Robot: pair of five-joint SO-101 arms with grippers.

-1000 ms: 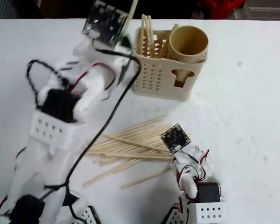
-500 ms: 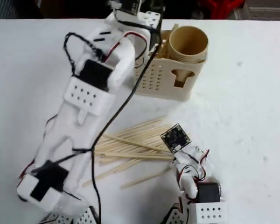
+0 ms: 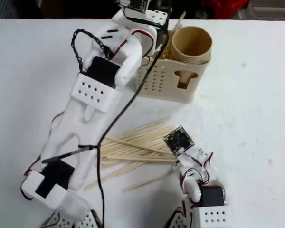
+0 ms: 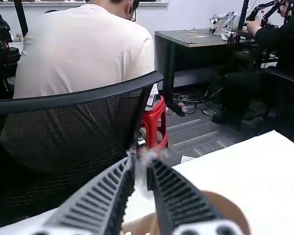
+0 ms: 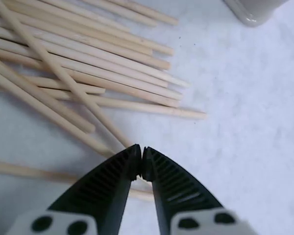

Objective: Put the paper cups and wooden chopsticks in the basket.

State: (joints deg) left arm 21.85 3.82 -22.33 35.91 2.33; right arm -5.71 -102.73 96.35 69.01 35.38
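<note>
Right pincer (image 5: 140, 164) closed tight, empty, tips just above loose chopsticks (image 3: 133, 147) scattered on bench (image 3: 256, 95). Beyond, basket (image 3: 166, 80) holds stacked paper cups (image 3: 192, 45). Left pincer (image 4: 141, 169) above basket; jaws nearly closed.

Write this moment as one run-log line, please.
left gripper above basket | right gripper shut, beside loose chopsticks on table | paper cups in basket

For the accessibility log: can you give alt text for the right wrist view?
The right end effector, shut, is above loose wooden chopsticks scattered on the white table. A corner of the basket lies beyond them.
</note>
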